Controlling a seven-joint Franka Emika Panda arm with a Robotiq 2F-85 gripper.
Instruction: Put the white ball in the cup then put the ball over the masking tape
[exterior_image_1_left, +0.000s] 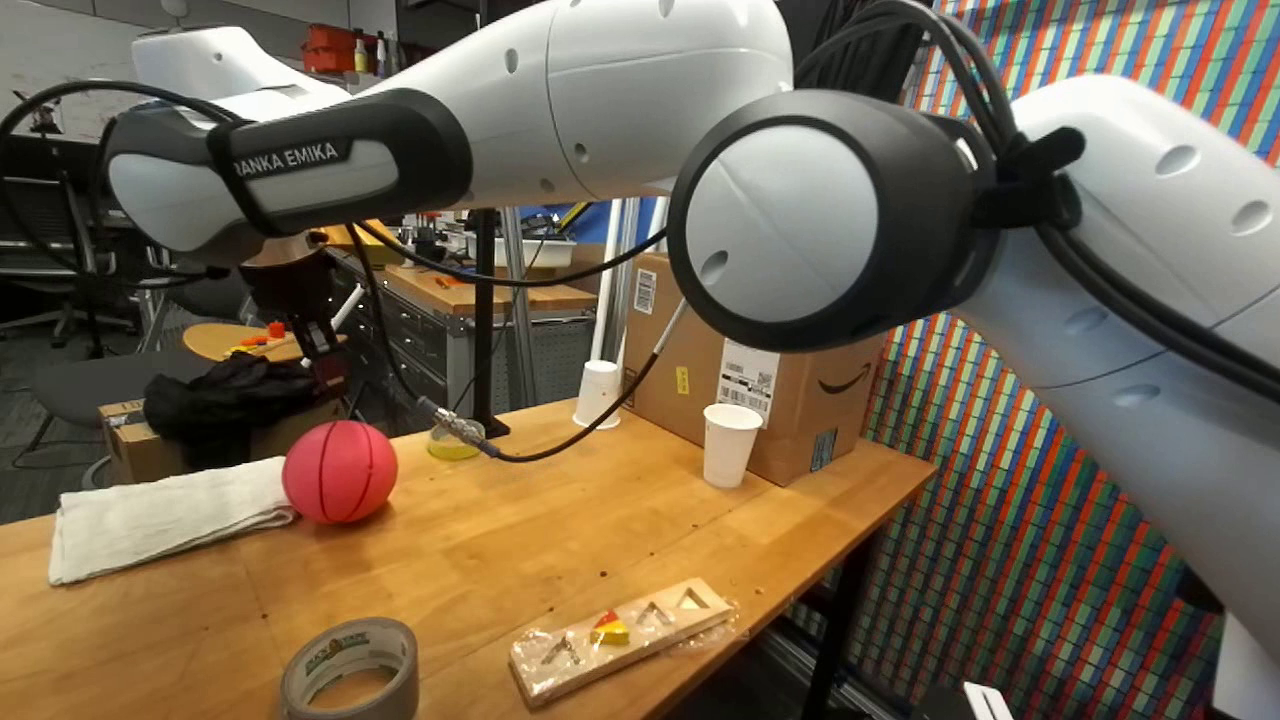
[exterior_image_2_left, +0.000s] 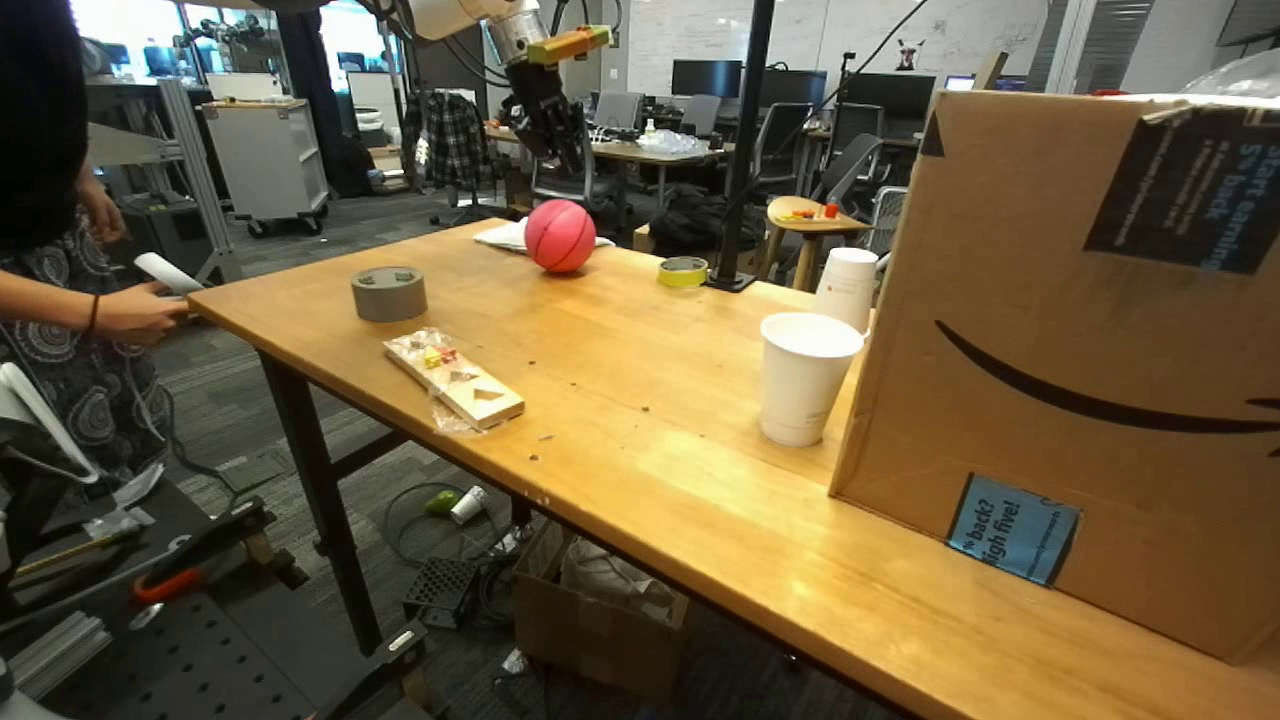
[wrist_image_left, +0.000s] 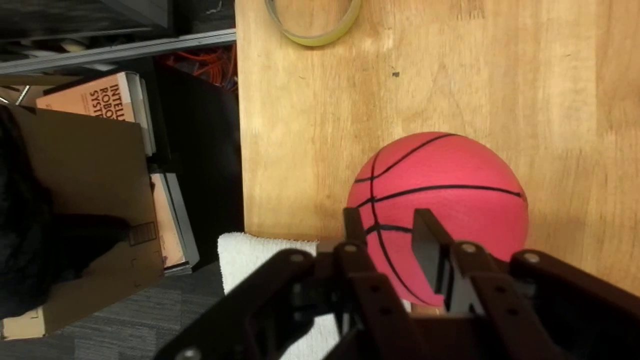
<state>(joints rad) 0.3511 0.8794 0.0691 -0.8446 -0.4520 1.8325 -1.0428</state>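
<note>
The red-orange ball (exterior_image_1_left: 340, 472) (exterior_image_2_left: 560, 236) (wrist_image_left: 450, 220) with dark seam lines rests on the table beside a folded towel. My gripper (exterior_image_1_left: 325, 372) (exterior_image_2_left: 568, 155) (wrist_image_left: 387, 220) hangs above it, apart from it. The fingers are parted with nothing between them; the ball shows below. The masking tape (exterior_image_1_left: 402, 685) (exterior_image_2_left: 388, 300), a grey-tan roll, lies flat near the table's other side. The low yellow-green thing (exterior_image_1_left: 453, 452) (exterior_image_2_left: 683, 275) (wrist_image_left: 320, 40), a roll of tape, looks like an open ring in the wrist view, with wood showing through. The white ball is not in view.
A white paper cup (exterior_image_1_left: 730, 447) (exterior_image_2_left: 808, 380) and an upturned cup (exterior_image_1_left: 598, 395) stand by a large cardboard box (exterior_image_1_left: 665, 330). A wooden shape board (exterior_image_1_left: 620, 640) lies near the table edge. The towel (exterior_image_1_left: 165, 515) lies by the ball. A black post (exterior_image_2_left: 745, 150) rises behind.
</note>
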